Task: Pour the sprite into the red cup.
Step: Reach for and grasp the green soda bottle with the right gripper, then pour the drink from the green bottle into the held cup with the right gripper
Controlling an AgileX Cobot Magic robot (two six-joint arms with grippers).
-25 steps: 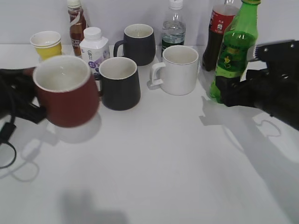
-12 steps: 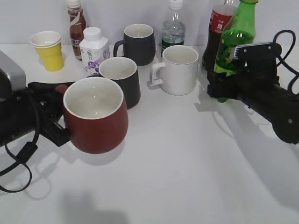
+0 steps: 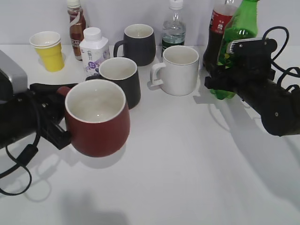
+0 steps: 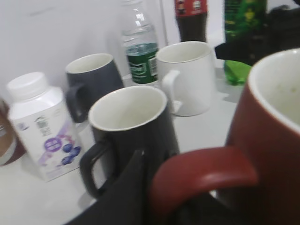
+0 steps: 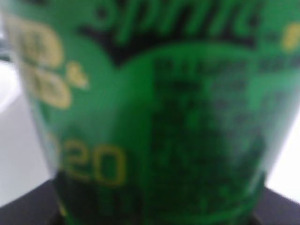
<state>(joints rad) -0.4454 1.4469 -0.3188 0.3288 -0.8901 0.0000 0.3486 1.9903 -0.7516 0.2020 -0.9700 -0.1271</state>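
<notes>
Red cup (image 3: 97, 123) upright, handle pinched by left gripper (image 3: 55, 115), sprite (image 3: 236, 33) upright, clamped between right gripper (image 3: 224, 79) fingers, black mug (image 3: 121, 80) just behind cup

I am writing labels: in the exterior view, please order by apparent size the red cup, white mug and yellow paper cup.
1. red cup, though nearest the camera
2. white mug
3. yellow paper cup

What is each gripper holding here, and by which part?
Left gripper holds the red cup by its handle. Right gripper grips the sprite around its lower body.
</notes>
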